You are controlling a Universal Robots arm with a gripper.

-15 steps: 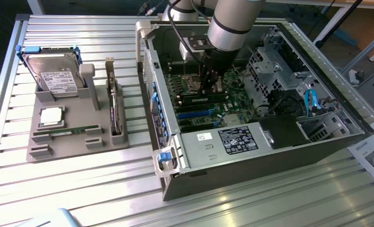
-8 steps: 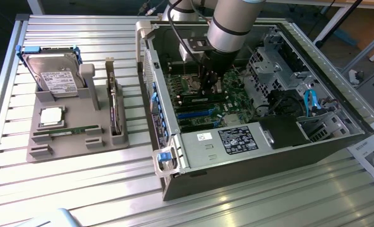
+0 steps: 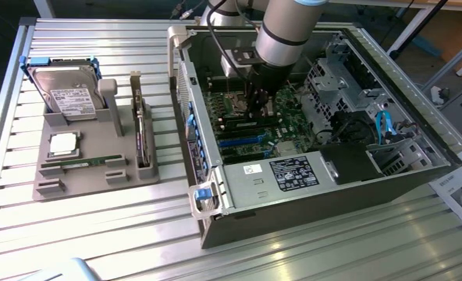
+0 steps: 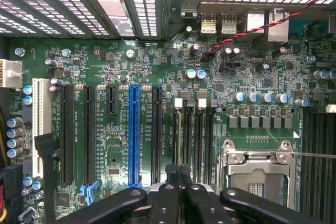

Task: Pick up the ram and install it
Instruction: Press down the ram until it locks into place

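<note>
I had the black gripper (image 3: 256,111) shut over the green motherboard (image 3: 282,126), centre frame, holding nothing visible.

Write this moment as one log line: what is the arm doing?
gripper: shut, inside open computer case | over motherboard by memory slots | one ram lying in grey holder outside

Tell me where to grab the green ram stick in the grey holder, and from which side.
Take the ram near mid-length, jaws across its two flat faces, coming down from above. It seems to sit on its long edge in a groove of the grey holder, so only its upper edge looks free.
</note>
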